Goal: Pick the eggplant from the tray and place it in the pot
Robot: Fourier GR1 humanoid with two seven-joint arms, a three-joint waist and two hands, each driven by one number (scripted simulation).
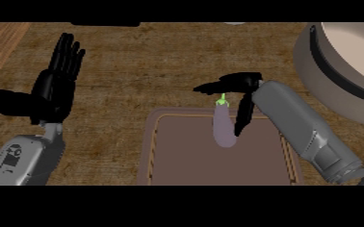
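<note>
Purple eggplant [225, 127], stem end away, just under the right hand [238, 84], fingers at the green stem end, one finger trailing down beside the body. Lower end over the brown tray [153, 149]; lifted clear or touching, cannot tell. Step in hand, by judgement: the pick, grasp made or not, cannot tell, carry not begun. Pot [313, 62] well off to the right of the hand and beyond it, rim high. Next move likely calls for closing the fingers around the eggplant if that is not yet done, then more height, then travel right over that rim before letting go. Left hand [53, 89] far to the other side, open, fingers up, resting.
</note>
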